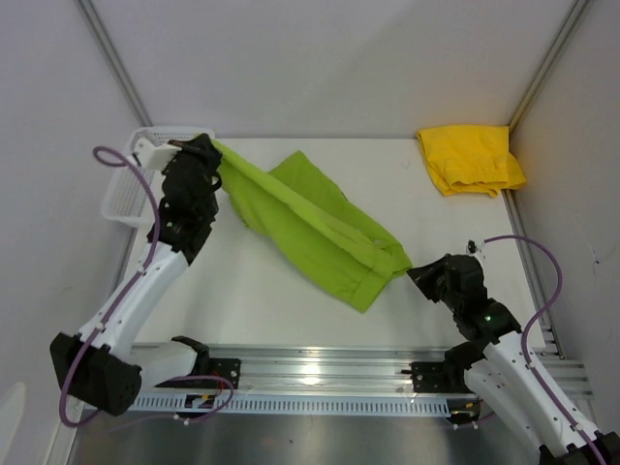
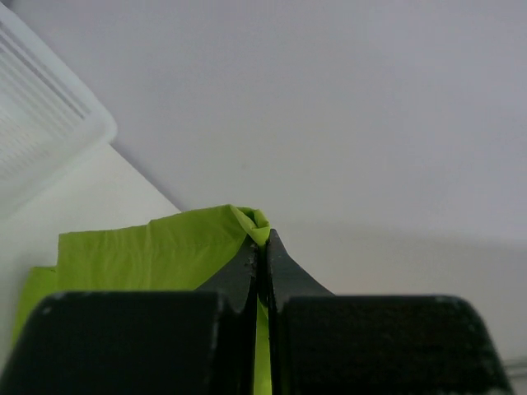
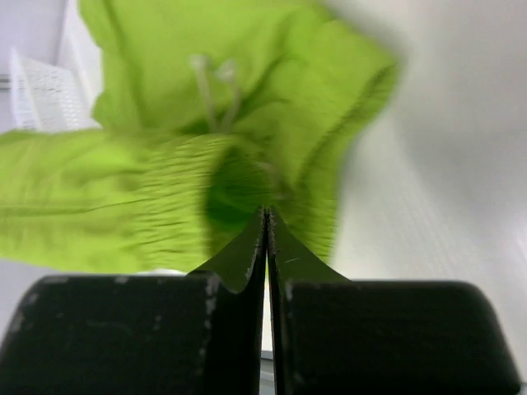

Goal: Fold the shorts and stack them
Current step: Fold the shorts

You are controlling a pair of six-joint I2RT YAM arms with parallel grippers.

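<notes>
The left gripper (image 2: 260,240) is clamped tight on a bunched corner of the lime green shorts (image 1: 310,221), with cloth pinched in the thin slit between its 2 fingers. The right gripper (image 3: 265,220) is likewise closed on the other end of the same shorts, at the gathered, ribbed waistband, where 2 pale drawstrings hang just above the fingers.

The green shorts are stretched between the 2 grippers. Their long axis runs diagonally across the table (image 1: 262,300), from the far left corner down to the near right. A long fold ridge follows that line, and a loose flap spreads to the far side near the middle. I cannot tell how much of the cloth rests on the table and how much hangs clear of it.

The yellow shorts (image 1: 471,158) lie well apart in the far right corner as a folded packet; no label can be made out. A white basket (image 1: 124,199) sits at the left edge, partly hidden behind the left arm. The right wrist view is blurred, so fine detail of the waistband is lost.
</notes>
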